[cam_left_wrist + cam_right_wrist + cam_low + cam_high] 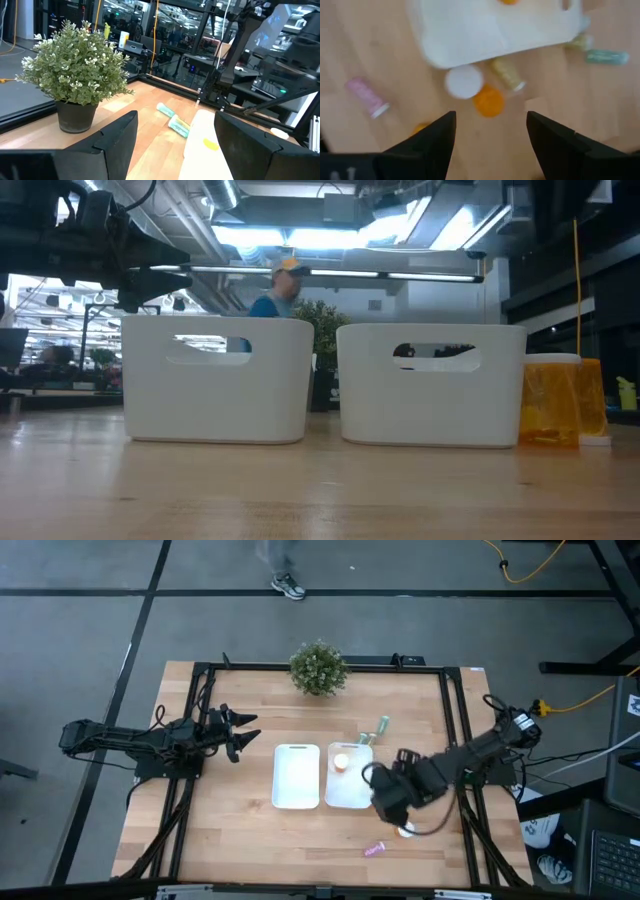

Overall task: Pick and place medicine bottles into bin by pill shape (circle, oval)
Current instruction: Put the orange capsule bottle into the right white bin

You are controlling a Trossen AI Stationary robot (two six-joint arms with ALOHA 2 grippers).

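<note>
The medicine bottles lay scattered around the right bin [350, 790]: an orange bottle [488, 101] stood beside a white-capped bottle [464, 82] just outside the bin's near wall, a yellowish bottle [506, 74] lay on its side touching that wall, a pink bottle [366, 95] lay apart on the worktop [240, 835], and two pale teal bottles [172, 118] rested beyond the bin's far end. One orange bottle [341, 762] already sat inside the right bin, so sorting seemed under way, while the left bin [296, 776] looked empty. The right gripper [490, 132] hung above the upright pair with its fingers spread wide and nothing between them, probably lined up to descend on one. The left gripper [243, 733], also spread apart and empty, waited well clear at the left side, pointing level across the table, likely to keep out of the way.
</note>
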